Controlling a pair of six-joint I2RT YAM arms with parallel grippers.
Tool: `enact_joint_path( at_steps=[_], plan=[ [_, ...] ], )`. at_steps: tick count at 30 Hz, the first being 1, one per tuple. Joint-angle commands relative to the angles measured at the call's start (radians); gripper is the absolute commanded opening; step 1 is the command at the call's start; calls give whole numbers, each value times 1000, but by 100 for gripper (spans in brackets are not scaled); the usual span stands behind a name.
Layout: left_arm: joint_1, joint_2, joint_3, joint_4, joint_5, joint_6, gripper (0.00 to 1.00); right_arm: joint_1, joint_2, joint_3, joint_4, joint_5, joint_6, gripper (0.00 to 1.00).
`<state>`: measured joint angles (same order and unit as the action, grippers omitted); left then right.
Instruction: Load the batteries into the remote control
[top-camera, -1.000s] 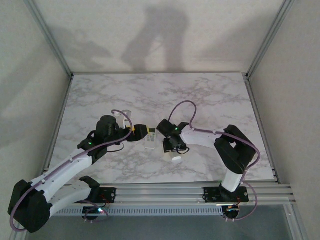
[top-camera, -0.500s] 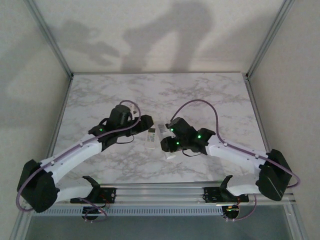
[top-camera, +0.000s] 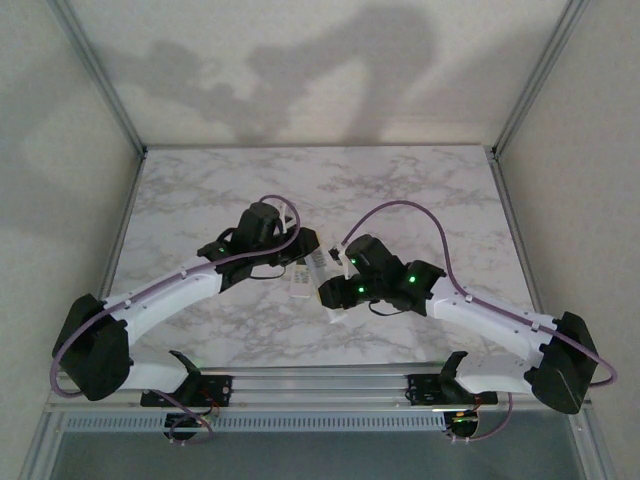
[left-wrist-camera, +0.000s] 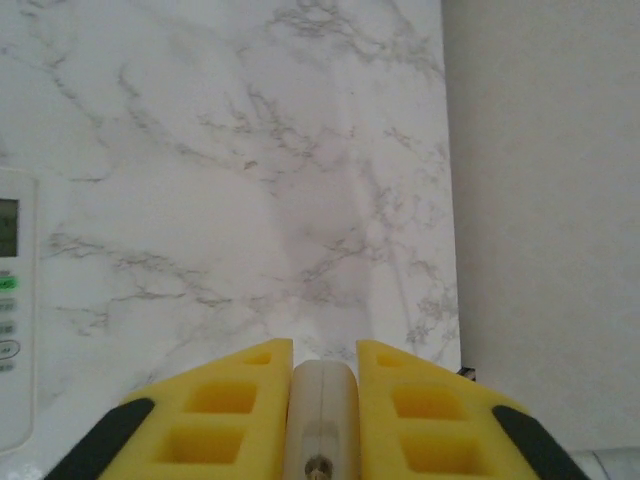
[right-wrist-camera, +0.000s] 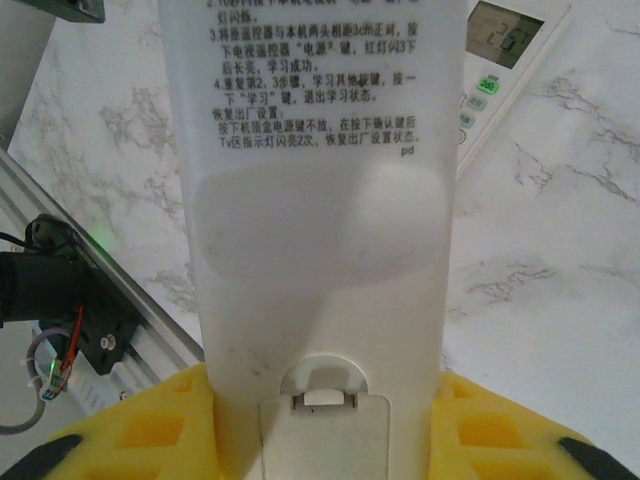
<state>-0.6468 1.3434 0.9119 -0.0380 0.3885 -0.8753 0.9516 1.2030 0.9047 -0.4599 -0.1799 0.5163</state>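
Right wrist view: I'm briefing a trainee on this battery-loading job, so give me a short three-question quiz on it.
1. True or false: the remote control in the right gripper shows its button face to the camera.
2. The battery cover is: A in place, B gone, C hanging open.
3. What lies on the table at upper right?
Key: 1 false, its printed back shows; 2 A; 3 the shorter remote with a display window.

Table (top-camera: 420, 190) far half free; display remote (right-wrist-camera: 505, 55) blocks ctr.
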Motion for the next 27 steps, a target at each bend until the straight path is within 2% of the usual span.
enact_joint_path(
  at_steps=[1,5,7,10,13,16,21,23,25,27],
  plan=[
    [-42,-21,12,-4,9,35,6,19,-32,21,20,57,8,35],
    [-45,-14,36,-100,-84,-52,0,65,-96,50,-37,217,-40,62],
    [-44,-10,63,-177,-185,-148,0,110,-118,57,-86,364,-98,75],
    [-46,-6,94,-241,-266,-273,0,198,-90,77,-144,585,-206,82],
    [-46,9,136,-304,-309,-369,0,278,-3,131,-192,774,-263,83],
    [-47,26,181,-373,-339,-430,0,298,104,192,-233,873,-254,83],
    [-48,28,204,-441,-373,-504,0,300,212,221,-219,886,-254,71],
    [-48,18,194,-427,-363,-508,0,300,232,224,-206,877,-245,58],
    [-49,14,196,-434,-367,-504,0,299,236,224,-189,860,-232,39],
    [-49,14,199,-443,-374,-502,0,300,235,218,-159,806,-230,29]
  ],
)
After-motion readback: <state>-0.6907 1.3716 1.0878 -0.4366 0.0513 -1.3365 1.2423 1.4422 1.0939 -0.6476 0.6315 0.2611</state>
